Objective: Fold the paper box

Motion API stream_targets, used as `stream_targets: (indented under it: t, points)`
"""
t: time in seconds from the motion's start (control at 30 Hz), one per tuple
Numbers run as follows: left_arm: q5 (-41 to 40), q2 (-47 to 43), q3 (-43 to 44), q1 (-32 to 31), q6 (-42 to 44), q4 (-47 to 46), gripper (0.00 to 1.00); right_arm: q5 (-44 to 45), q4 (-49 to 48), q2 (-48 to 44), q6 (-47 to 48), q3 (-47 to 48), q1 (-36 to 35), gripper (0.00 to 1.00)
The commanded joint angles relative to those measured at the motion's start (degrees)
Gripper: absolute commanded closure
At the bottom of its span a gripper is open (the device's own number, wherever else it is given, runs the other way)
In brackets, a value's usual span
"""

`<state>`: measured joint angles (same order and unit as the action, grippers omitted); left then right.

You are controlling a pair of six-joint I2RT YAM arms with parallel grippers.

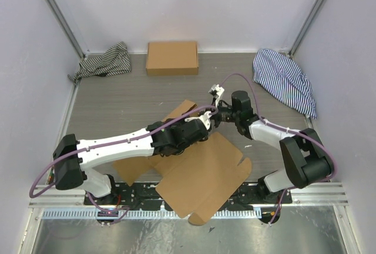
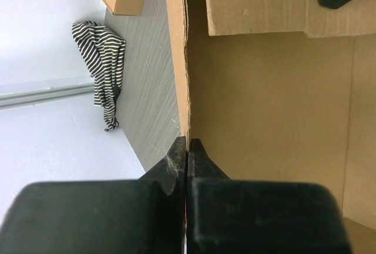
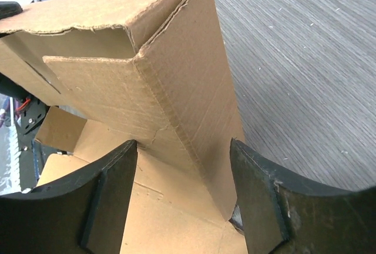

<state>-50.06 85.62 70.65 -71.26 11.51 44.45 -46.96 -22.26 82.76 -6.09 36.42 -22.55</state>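
The black-and-white striped cloth lies just left of the ready-formed cardboard box, and both sit by the far wall. The paper box is well nearer than that formed box and slightly to its right. Most of its sheet lies flat on the table, with one side wall raised at the end closest to the formed box. The left gripper is pinched tight on the edge of that raised wall, with only the board between its fingers. The right gripper, also nearer than the formed box and to its right, is spread wide and holds nothing. Its fingers straddle the corner where a short flap meets the wall.

The step in hand looks like setting up this corner. It should go best if the left pinch steadies the wall upright while the right claw presses the flap round along its crease. Pressing on the ragged top edge instead could buckle it.

The two claws are near each other, so the tightest spot is between them. Bare table toward the formed box leaves room to push that way. The blue-striped cloth, right of the formed box, lies well apart from the work.
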Motion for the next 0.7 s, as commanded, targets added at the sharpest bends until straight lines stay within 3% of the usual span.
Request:
stream_targets:
  t: [0.0,0.23,0.67]
  points:
    - [3.06,1.82,2.14,-1.06,-1.07,0.70,1.00,4.32,-2.41,-1.46,1.73,1.65,-0.83,0.32]
    - [2.88,2.13,2.64,-1.42,-1.21,1.23,1.00,4.26,7.28,-4.38,4.46,5.36,-0.89,0.32]
    - [2.44,1.65,2.81,-1.95,-1.22,1.85,1.00,3.28,11.65,-7.08,6.15,4.98,-0.53,0.29]
